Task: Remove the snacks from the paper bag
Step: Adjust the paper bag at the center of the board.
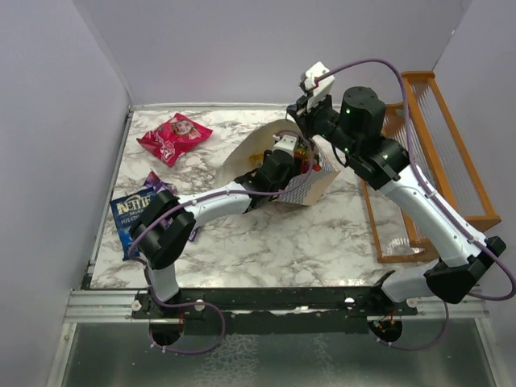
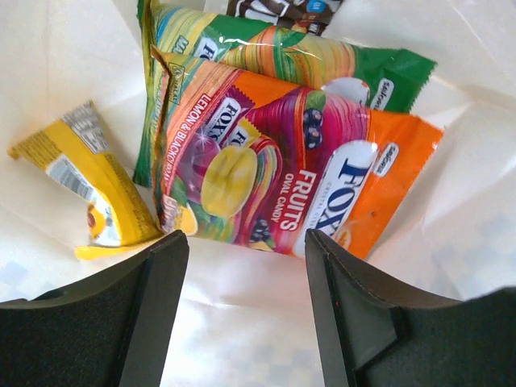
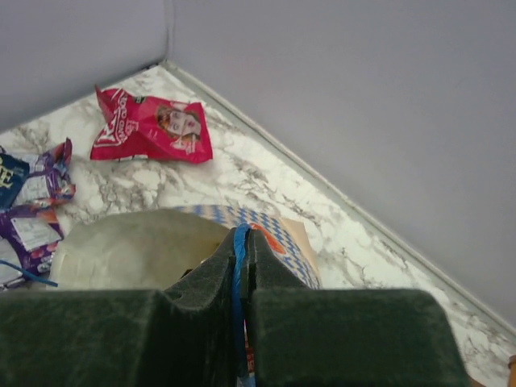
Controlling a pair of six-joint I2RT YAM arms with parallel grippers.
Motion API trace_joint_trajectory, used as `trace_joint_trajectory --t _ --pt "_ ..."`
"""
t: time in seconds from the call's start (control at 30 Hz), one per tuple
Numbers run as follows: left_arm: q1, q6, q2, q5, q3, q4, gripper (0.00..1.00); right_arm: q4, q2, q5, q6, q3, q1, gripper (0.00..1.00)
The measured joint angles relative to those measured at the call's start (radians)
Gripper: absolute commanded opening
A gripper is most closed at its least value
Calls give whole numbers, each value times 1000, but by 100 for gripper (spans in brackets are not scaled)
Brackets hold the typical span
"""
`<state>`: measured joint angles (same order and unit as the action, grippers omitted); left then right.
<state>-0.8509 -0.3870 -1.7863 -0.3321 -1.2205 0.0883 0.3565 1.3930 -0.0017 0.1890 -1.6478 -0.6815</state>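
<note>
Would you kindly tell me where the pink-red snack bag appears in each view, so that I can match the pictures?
Top external: pink-red snack bag lies upper left on the marble table, left of the paper bag.
Left wrist: not in it; this view looks inside the paper bag.
Right wrist: upper left, near the table's far edge.
Shared landmark: the paper bag, lower centre in the right wrist view.
</note>
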Motion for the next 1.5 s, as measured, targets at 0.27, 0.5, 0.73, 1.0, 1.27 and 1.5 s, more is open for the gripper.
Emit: trace_joint_trajectory --t 0.27,0.5,0.73,1.0,1.27,1.5 --pt "12 25 2 40 58 16 64 -59 -31 -53 12 121 0 2" --pt "12 13 105 101 215 62 64 -95 -36 -124 8 118 0 2" --pt "12 -25 225 129 316 112 65 -140 -11 -301 -44 111 0 2" --pt "12 -10 257 93 323 112 69 -191 -1 -420 -113 148 0 2" --pt "17 8 130 4 186 97 71 -193 -1 -430 -133 148 0 2" --pt "42 39 69 -50 143 90 76 -191 -1 -428 -132 144 0 2"
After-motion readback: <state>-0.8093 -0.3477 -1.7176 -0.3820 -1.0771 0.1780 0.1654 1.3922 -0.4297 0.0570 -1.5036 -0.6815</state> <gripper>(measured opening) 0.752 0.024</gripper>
